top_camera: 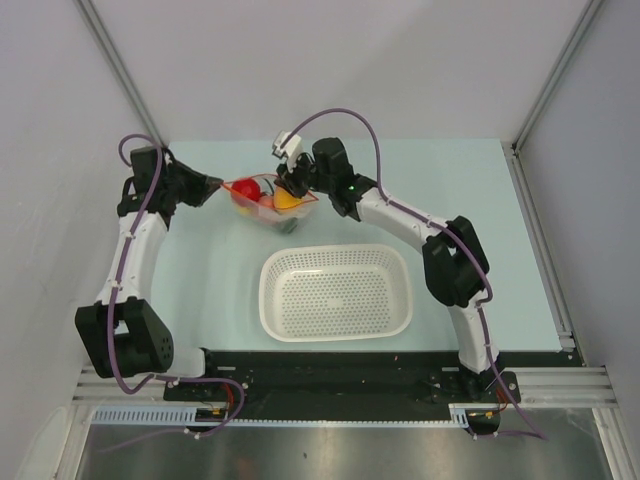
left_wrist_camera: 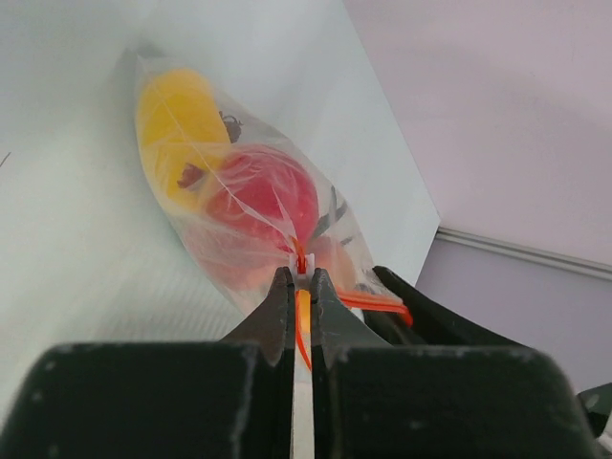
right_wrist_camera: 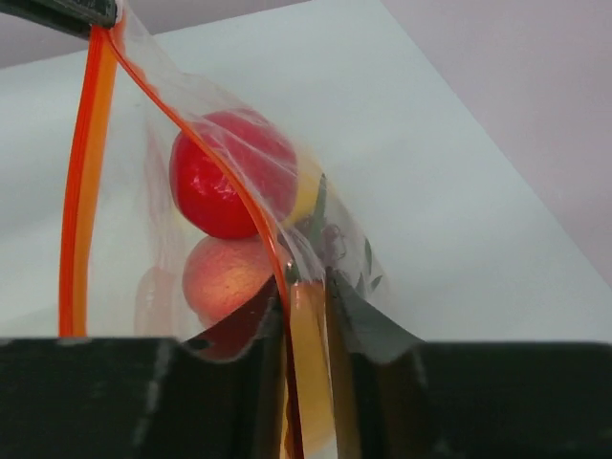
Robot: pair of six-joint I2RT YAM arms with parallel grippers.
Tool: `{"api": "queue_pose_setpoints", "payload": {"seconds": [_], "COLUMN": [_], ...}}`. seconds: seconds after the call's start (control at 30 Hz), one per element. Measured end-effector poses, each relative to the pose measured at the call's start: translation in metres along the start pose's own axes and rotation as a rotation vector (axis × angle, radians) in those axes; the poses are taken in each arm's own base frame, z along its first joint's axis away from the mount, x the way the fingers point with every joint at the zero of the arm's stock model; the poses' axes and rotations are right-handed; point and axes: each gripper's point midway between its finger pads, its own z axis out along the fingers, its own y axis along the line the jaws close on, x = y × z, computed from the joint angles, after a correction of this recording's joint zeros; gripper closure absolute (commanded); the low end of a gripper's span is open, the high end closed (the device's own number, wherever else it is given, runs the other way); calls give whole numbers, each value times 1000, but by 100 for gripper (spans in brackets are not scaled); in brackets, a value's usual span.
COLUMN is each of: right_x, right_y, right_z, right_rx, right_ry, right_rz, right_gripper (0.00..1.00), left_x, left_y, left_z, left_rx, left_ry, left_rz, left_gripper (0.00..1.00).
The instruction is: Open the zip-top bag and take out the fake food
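Observation:
The clear zip-top bag (top_camera: 268, 198) hangs at the back of the table between both grippers, its red-orange zip strip (right_wrist_camera: 81, 182) parted into an open mouth. Inside I see fake food: a red round fruit (right_wrist_camera: 225, 182), a pink peach (right_wrist_camera: 229, 277), a yellow piece (left_wrist_camera: 177, 124) and something dark with green leaves (right_wrist_camera: 330, 234). My left gripper (left_wrist_camera: 301, 287) is shut on the bag's left rim at the strip (left_wrist_camera: 303, 320). My right gripper (right_wrist_camera: 306, 296) is closing on the right rim. In the top view the left gripper (top_camera: 213, 186) and right gripper (top_camera: 296, 187) flank the bag.
A white perforated basket (top_camera: 337, 291) stands in front of the bag at the table's middle. Grey walls and metal frame posts enclose the table at back and sides.

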Motion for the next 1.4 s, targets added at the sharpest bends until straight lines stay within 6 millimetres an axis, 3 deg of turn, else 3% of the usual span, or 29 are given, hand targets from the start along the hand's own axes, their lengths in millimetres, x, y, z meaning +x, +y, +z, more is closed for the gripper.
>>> {"api": "queue_pose_setpoints", "payload": {"seconds": [0.03,0.1,0.13,0.2,0.27,0.37,0.6,0.83,0.97,1.13,1.23,1.4], "right_x": [-2,-7,-10,-15,-17,-17,-17,-17,-17,-15,-12,-7], "right_y": [-1,-2,-3,-2,-1,-1,-4,-5,-5,-11,-17,-26], "right_z": [1,1,1,2,2,2,1,1,1,-1,-2,-6], "right_rx": [5,11,12,14,19,25,35,38,41,52,61,78], "right_ry": [-5,-15,-21,-35,-40,-38,-42,-43,-43,-44,-45,-42], "right_rz": [6,27,33,48,64,84,122,145,152,163,168,185], "right_gripper": [89,98,100,100,100,100,100,100,100,100,100,100], "left_x": [1,1,1,3,4,9,36,89,102,109,112,114], "left_y": [0,0,1,1,2,3,-2,2,5,17,24,22], "left_z": [0,0,0,0,0,-1,-20,-56,-44,-5,7,18], "left_rx": [0,-1,-2,-5,-8,-17,-33,21,22,-55,-83,-76], "left_ry": [1,3,4,7,10,17,38,74,116,174,191,201], "left_rz": [1,8,15,23,34,49,125,186,175,171,158,140], "left_gripper": [86,68,62,38,21,18,21,24,26,28,38,82]}}
